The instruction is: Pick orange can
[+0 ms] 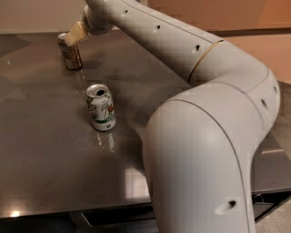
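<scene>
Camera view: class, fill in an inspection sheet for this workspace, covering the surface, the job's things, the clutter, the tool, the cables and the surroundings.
Surface: dark glossy table with light reflections on it.
Job's things: orange can, upright at the far left of the table.
Clutter: white can, upright nearer the middle, standing apart from the orange can.
Tool: tool at the orange can's top, on its right side; whether it touches the can cannot be told.
Cables: nothing seen.
Surroundings: robot arm fills the right foreground; beige wall behind the table.
</scene>
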Robot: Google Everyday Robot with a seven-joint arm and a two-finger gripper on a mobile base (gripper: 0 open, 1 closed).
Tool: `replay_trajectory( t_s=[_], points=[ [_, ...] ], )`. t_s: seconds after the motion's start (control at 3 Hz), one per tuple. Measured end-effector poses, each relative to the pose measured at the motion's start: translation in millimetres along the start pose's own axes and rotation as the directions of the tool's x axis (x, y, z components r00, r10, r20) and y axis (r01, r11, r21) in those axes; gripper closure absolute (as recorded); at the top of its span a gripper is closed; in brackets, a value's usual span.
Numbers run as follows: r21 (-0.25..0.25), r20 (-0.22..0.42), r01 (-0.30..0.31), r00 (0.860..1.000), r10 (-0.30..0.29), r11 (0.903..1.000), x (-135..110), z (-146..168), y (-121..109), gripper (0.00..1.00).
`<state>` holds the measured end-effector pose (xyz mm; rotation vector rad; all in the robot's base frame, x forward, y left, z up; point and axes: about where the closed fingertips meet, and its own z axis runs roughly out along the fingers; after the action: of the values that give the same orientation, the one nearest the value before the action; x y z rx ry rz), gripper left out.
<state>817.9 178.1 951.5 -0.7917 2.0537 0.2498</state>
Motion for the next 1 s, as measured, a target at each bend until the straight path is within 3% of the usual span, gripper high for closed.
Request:
replay_trajectory(
  t_s=[1.0],
  points=[
    [-0.048, 0.036, -0.007, 0.999, 0.009, 0.9988, -20, 66, 31, 0.00]
  ],
)
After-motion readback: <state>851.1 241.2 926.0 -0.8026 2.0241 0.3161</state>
